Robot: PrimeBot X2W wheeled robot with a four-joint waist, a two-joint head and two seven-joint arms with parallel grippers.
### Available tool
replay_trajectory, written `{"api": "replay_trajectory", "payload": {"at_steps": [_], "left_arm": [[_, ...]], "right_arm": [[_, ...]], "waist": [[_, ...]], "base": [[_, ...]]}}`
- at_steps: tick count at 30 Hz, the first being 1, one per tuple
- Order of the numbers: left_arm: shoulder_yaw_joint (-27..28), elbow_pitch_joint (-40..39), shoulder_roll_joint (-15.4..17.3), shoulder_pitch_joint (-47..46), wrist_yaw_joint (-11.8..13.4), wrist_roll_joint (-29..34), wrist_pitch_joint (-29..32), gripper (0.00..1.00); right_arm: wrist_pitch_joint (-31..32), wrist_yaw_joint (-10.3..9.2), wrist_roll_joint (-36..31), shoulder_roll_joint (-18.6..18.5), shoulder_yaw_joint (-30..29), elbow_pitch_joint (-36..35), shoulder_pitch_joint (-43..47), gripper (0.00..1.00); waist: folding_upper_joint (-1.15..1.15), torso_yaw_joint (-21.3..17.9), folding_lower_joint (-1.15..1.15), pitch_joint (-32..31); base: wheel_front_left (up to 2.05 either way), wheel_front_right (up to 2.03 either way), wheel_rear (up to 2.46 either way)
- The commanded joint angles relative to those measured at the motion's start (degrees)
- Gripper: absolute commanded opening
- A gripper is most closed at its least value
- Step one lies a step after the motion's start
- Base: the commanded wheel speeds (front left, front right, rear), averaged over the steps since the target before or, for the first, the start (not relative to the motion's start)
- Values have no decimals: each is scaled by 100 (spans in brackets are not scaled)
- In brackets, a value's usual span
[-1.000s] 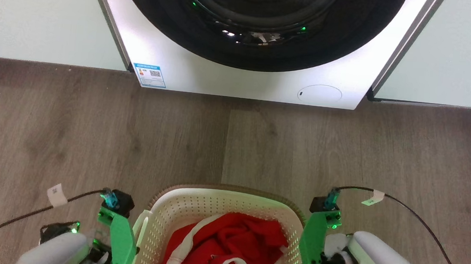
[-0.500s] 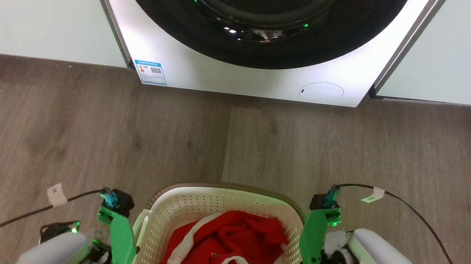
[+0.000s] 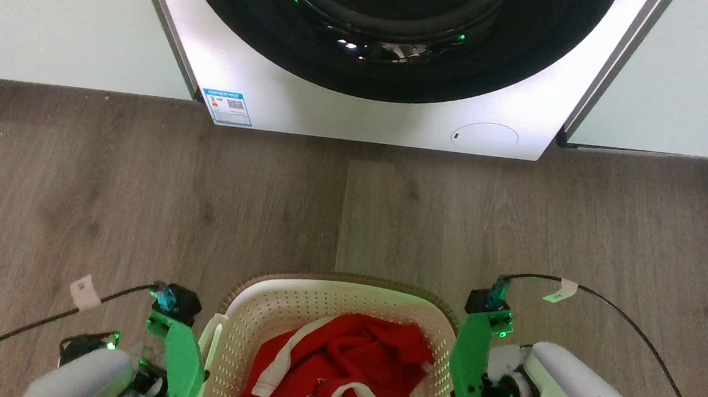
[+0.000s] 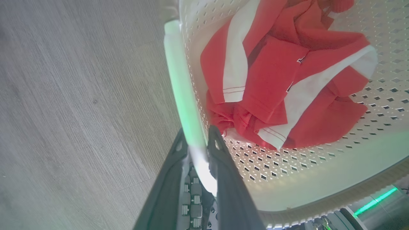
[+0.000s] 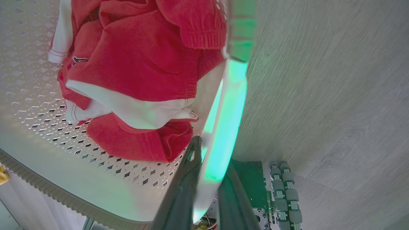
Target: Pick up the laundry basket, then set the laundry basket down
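- My left gripper (image 4: 195, 135) pinches the laundry basket (image 3: 296, 306) by its left loop handle (image 4: 182, 89); right gripper (image 5: 212, 153) pinches the right handle (image 5: 230, 105)
- Basket sits between my arms with a red garment (image 3: 349, 360) inside; near end cut off, long axis unclear
- Far rim faces the washing machine (image 3: 347, 111), wood floor (image 3: 142, 196) between

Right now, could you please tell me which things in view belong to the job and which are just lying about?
Job: cream perforated plastic laundry basket; left gripper and right gripper, each clamped on a white loop handle.
Bystanders: red-and-white garment inside the basket; white washing machine; grey wood-look floor.
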Motion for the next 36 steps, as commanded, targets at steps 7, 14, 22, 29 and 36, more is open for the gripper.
{"api": "replay_trajectory", "payload": {"at_steps": [7, 14, 22, 29, 36], "left_arm": [[29, -207, -15, -226, -95, 60, -35, 0], [29, -207, -19, -228, -95, 54, -29, 0], [29, -209, -24, -246, -95, 58, -36, 0], [29, -203, -31, -320, -95, 70, -94, 0], [29, -140, -91, -547, -95, 133, -320, 0]], "right_arm": [[-67, 96, 8, 273, 65, -451, -184, 0], [-109, 96, 58, 273, 76, -498, -194, 0], [-166, 96, 34, 273, 84, -478, -231, 0], [-241, 96, -16, 273, 35, -460, -300, 0], [-543, 96, -185, 273, -25, -499, -491, 0]], "waist": [[0, 27, 0, -15], [0, 39, 0, 0], [0, 62, 0, 46], [0, 77, 0, 217], [0, 85, 0, 695]], "base": [[0, 0, 0], [0, 0, 0], [0, 0, 0], [0, 0, 0], [0, 0, 0]]}}
